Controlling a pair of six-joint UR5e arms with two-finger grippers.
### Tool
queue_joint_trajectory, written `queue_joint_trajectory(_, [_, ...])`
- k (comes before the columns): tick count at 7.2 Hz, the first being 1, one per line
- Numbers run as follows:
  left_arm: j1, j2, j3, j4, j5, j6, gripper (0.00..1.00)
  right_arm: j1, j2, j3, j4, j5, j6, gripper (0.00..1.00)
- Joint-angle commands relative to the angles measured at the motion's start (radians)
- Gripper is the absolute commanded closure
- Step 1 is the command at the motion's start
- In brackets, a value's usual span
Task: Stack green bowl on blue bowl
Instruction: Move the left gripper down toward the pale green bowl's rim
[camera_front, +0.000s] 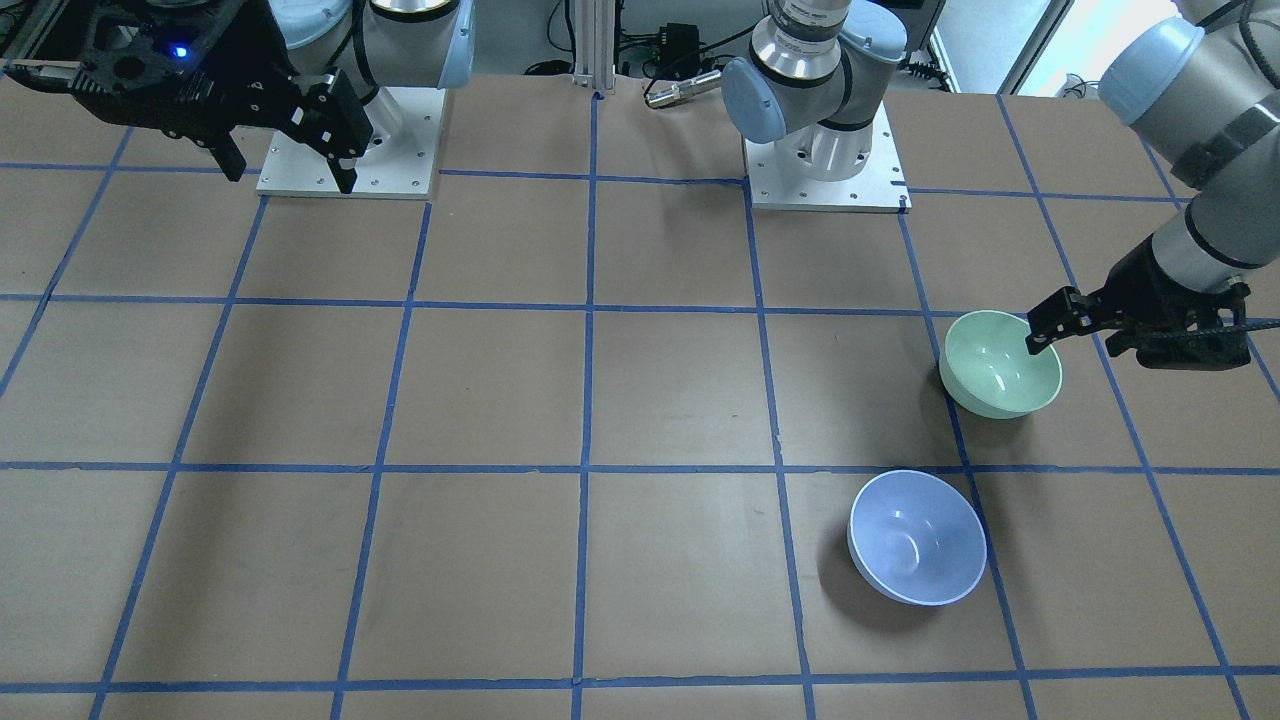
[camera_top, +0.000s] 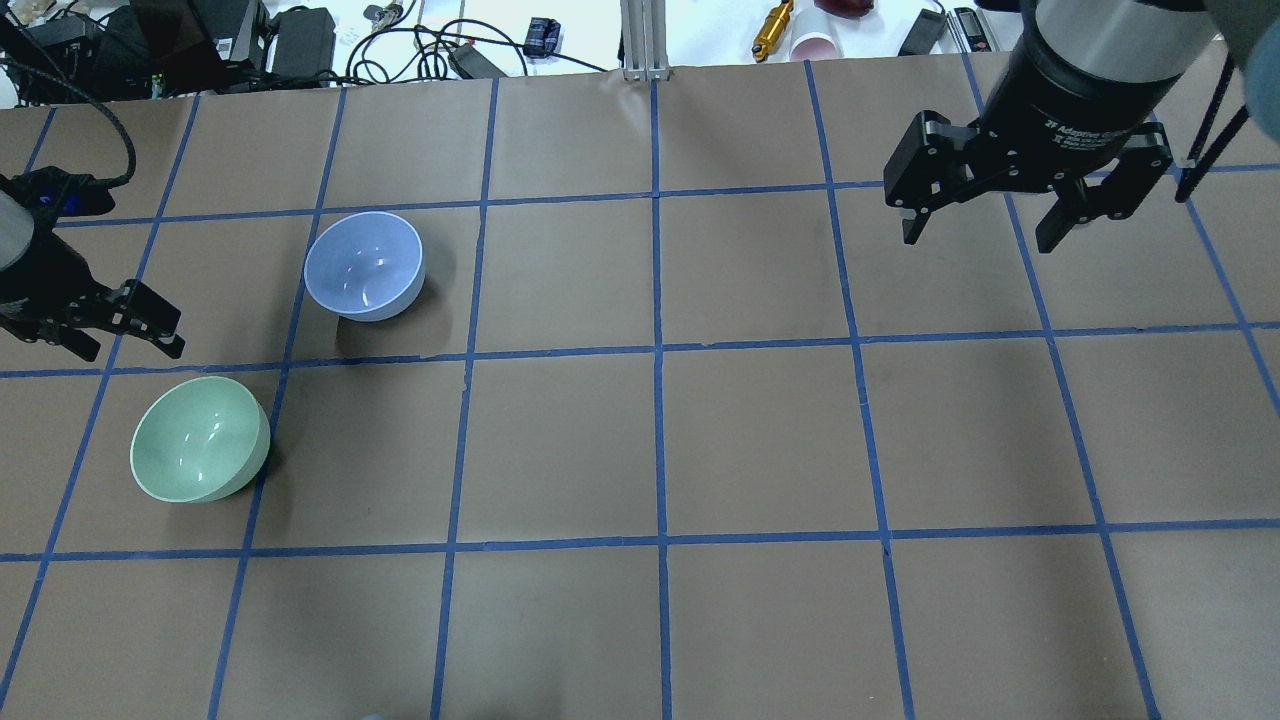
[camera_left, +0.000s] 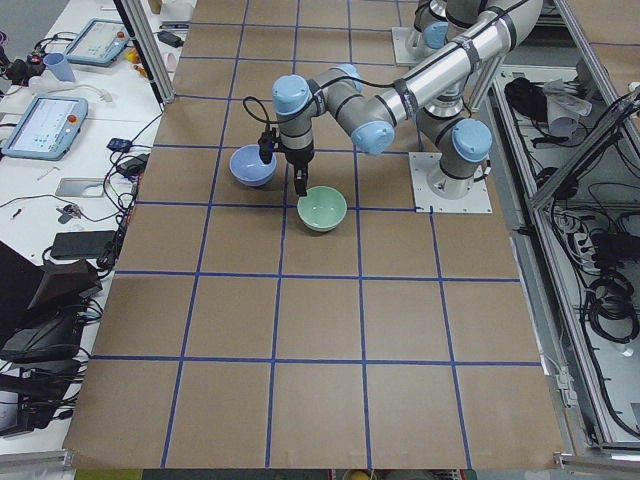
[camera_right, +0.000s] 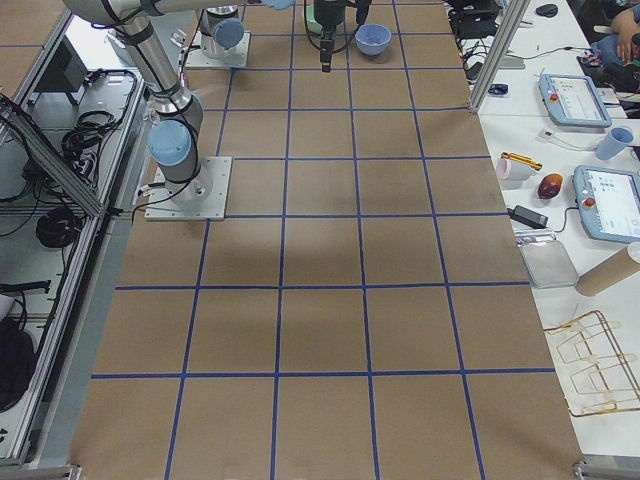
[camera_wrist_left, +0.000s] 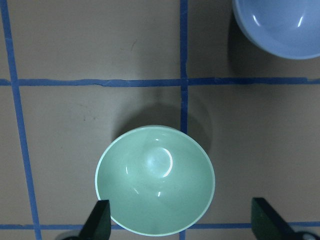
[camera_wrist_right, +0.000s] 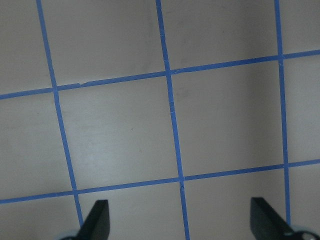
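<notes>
The green bowl (camera_top: 200, 440) stands upright on the table at the near left, and also shows in the front view (camera_front: 1000, 365) and the left wrist view (camera_wrist_left: 155, 180). The blue bowl (camera_top: 365, 265) stands upright one grid square farther out, apart from it; the front view (camera_front: 917, 537) and the left wrist view's top right corner (camera_wrist_left: 280, 25) show it too. Both bowls are empty. My left gripper (camera_top: 128, 348) is open and empty, hovering above the green bowl's outer rim (camera_wrist_left: 182, 225). My right gripper (camera_top: 985, 225) is open and empty, high over the far right of the table.
The table (camera_top: 660, 440) is brown paper with a blue tape grid. Cables, chargers and small items (camera_top: 300, 40) lie beyond its far edge. The arm bases (camera_front: 825, 170) stand at the robot's side.
</notes>
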Motion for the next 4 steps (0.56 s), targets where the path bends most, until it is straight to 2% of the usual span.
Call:
queue_joint_trajectory(1, [0.1,-0.021,-0.072,0.109,-0.072,0.175,0.0,0.0,0.0,-0.001,0.0,0.0,0.0,0.0])
queue_joint_trajectory(2, [0.134,-0.031,-0.084,0.117,-0.088,0.195,0.0,0.0,0.0,-0.001,0.0,0.0,0.0,0.0])
queue_joint_trajectory(4, [0.163,-0.058,-0.131,0.24,-0.093,0.322,0.0,0.0,0.0,0.001,0.001,0.0,0.0,0.0])
